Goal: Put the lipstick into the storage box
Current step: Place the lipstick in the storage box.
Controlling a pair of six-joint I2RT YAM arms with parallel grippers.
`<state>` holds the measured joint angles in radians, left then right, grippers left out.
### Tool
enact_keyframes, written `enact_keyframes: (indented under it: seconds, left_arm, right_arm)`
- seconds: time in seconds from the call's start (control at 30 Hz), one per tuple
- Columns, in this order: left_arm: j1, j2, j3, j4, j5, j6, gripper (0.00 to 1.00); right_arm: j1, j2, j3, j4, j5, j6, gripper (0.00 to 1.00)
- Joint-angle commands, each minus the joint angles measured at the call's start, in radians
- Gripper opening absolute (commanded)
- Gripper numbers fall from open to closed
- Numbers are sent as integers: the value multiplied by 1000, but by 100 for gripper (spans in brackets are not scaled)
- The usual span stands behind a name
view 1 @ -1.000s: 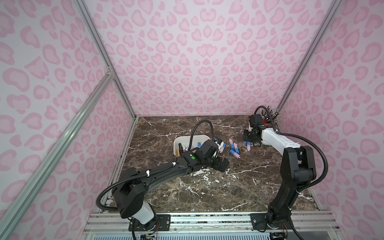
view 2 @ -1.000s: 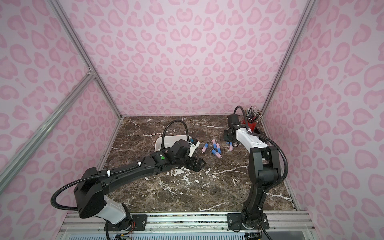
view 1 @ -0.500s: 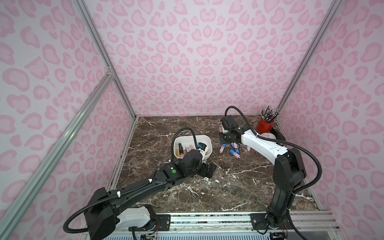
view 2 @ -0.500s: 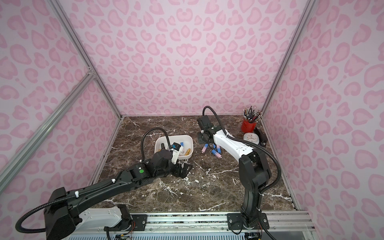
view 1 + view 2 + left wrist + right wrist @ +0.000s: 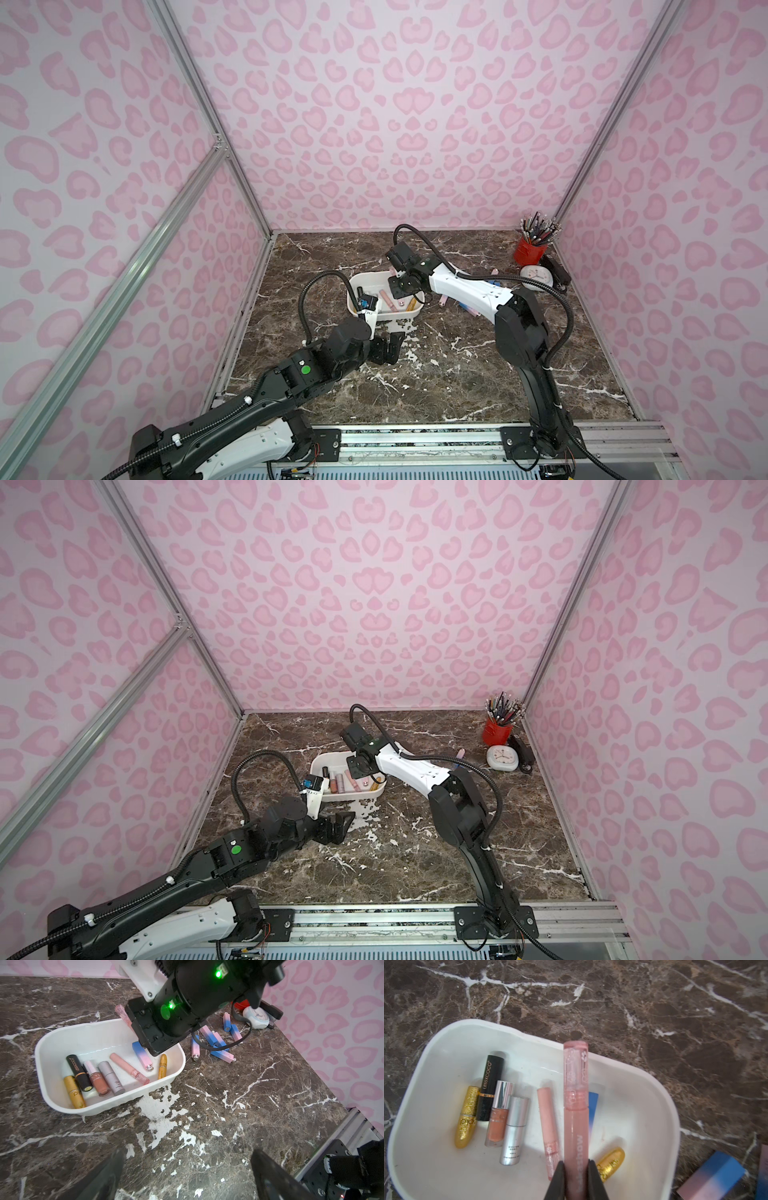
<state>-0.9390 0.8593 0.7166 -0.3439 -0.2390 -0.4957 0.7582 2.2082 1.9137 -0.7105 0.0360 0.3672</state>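
Found right pincer [image 5: 576, 1169] clamped on translucent pink lipstick tube [image 5: 575, 1105], poised over white plastic storage box [image 5: 436, 1053], above several lipsticks inside. Found left pincer [image 5: 188, 1153] fully spread, empty, over brown marble tabletop [image 5: 270, 1105]. Noted blue-pink rectangular cases [image 5: 216, 1043] crowding box's right side; open marble frontward.

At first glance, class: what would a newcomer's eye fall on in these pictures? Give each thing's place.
The pink leopard-print walls on three sides of the marble table strike first. Next comes the right end effector, shut on a pink lipstick above the white box, which already holds other lipsticks. A red pen cup stands in the far right corner.
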Motion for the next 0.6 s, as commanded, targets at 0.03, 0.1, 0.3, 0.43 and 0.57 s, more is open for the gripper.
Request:
enact_keyframes:
  seconds: [0.03,0.1,0.3,0.43,0.57]
  left_arm:
    - [0,-41,-6,-47,-68,-3,98]
    - [2,-52,-8,-56,-77,-3,98]
    - [2,-49,-7,-63,-90,0,98]
    - [2,-36,1,-59,-89,1,98]
    - [2,-20,11,-60,-95,8,98]
  right_arm:
    - [16,62,44,-41,-14,6,16]
    - [16,76,42,-34,-25,8,18]
    - [16,78,29,-32,-47,6,32]
    - [20,29,-2,-18,-66,-12,40]
    - [17,-45,-52,-6,-82,-25,41]
